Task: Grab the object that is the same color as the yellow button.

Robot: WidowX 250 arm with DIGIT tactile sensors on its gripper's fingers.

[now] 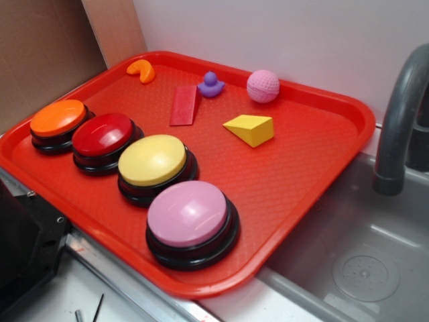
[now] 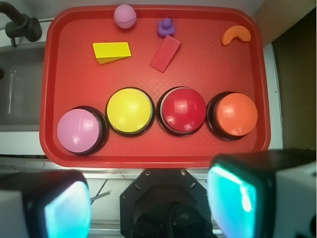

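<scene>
At the bottom of your wrist view you see the tool (image 2: 157, 198): its two fingers (image 2: 64, 208) stand wide apart at the left and right corners, with nothing between them. They are in front of the near rim of the red plastic tray (image 2: 148, 161), above the pale bench (image 2: 104, 188).

On the tray, nearest to you, four domed push buttons on black bases stand in one row. From left to right in the wrist view they are the pink domed button (image 2: 79, 130), the large round yellow button (image 2: 129, 110), the red domed button (image 2: 183, 110) and the orange domed button (image 2: 236, 114).

Behind the row lie the small things, all apart from each other except the purple duck and the red rectangle, which touch. The small yellow wedge-shaped block (image 2: 112, 51) lies flat behind the pink and yellow buttons, touching nothing. To its right is the flat red rectangle (image 2: 165, 53), then the orange crescent piece (image 2: 236, 34) near the far right corner. At the far rim are the pink dimpled ball (image 2: 125, 15) and the small purple duck figure (image 2: 166, 27). Left of the tray you see a grey sink (image 2: 17, 89) with a dark faucet (image 2: 20, 25).
</scene>
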